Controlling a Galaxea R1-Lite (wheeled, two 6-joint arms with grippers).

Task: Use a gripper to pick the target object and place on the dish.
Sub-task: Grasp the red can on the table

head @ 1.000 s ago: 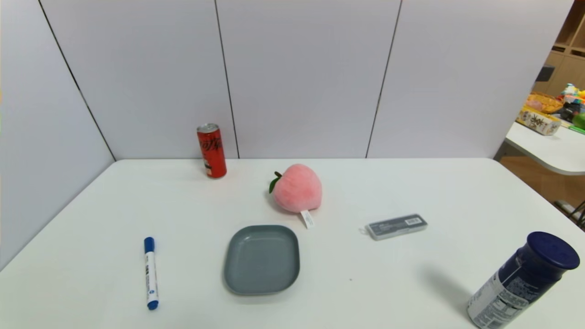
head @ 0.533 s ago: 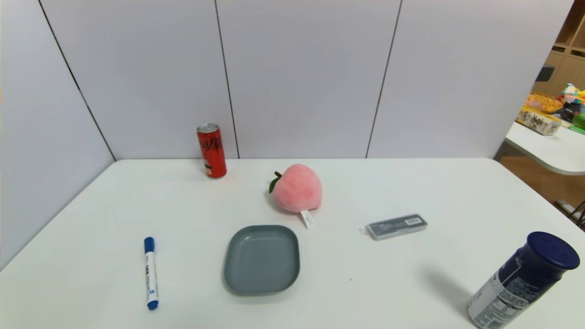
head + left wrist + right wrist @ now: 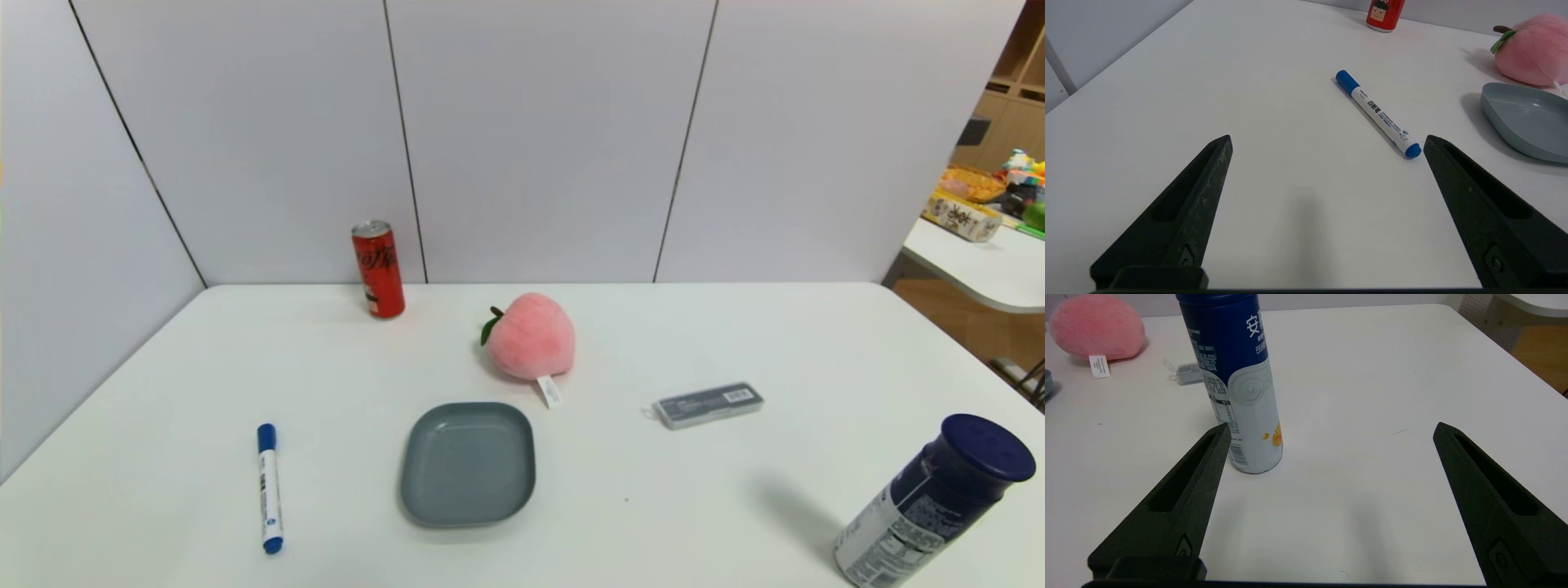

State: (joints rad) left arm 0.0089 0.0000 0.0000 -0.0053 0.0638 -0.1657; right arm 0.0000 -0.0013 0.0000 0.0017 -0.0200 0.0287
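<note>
The slim red soda can [image 3: 378, 269] stands upright at the back left of the white table, close to the wall; its base [image 3: 1385, 14] shows far off in the left wrist view. The grey-blue square dish [image 3: 468, 463] lies empty near the table's front centre, and its edge [image 3: 1523, 118] shows in the left wrist view. Neither arm appears in the head view. My left gripper [image 3: 1327, 141] hangs open over bare table near the front left, far from the can. My right gripper [image 3: 1329, 428] is open over the front right, holding nothing.
A blue-capped marker [image 3: 269, 487] lies left of the dish. A pink plush peach [image 3: 529, 336] sits behind the dish. A small grey case [image 3: 708, 405] lies to the right. A dark blue canister [image 3: 931, 500] stands at the front right, beside my right gripper.
</note>
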